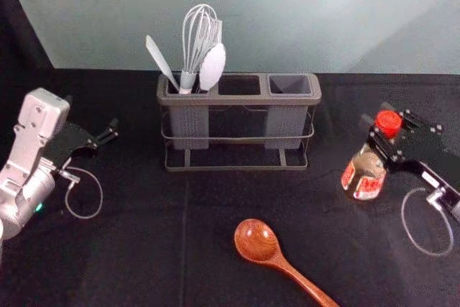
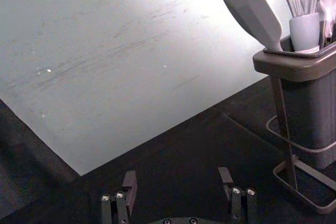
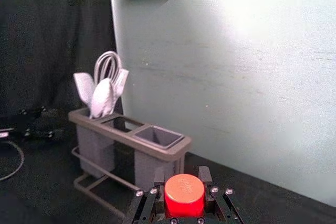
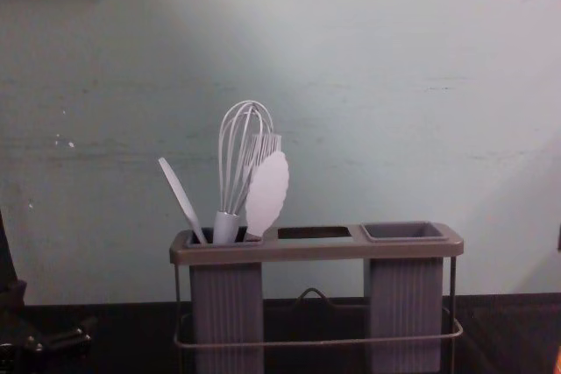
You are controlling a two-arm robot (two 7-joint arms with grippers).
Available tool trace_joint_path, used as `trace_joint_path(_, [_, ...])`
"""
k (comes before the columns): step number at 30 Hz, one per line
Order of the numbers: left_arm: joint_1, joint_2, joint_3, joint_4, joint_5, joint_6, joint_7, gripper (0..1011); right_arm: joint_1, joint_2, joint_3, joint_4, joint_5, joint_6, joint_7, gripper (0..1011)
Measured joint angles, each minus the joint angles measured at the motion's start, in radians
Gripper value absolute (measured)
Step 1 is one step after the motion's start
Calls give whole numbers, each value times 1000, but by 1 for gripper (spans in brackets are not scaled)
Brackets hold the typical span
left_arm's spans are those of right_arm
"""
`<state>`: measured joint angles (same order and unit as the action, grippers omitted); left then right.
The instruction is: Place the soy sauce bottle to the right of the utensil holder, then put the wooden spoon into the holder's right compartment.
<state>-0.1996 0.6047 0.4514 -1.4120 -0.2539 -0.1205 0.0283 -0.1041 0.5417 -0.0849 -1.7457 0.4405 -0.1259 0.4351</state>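
Black fingers of right gripper [image 3: 182, 182] closed on red cap [image 3: 184, 196]; left gripper [image 2: 177, 178] wide, empty, nine o'clock of utensil holder [image 1: 237, 99]. Soy sauce bottle [image 1: 366, 170] at holder's four; base contact unclear. Suggest: ease toward eleven, bottle vertical, clear of frame; seat base before release. Wooden spoon [image 1: 256, 241] lies at six.
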Motion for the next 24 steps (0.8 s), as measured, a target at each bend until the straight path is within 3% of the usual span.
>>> trace_joint_path(9, [0, 0, 0, 0, 0, 0, 0, 1011, 116, -39, -38, 111, -1, 3, 4, 392])
trace_joint_path(24, [0, 0, 0, 0, 0, 0, 0, 1011, 201, -67, -71, 201, -18, 5, 1, 392])
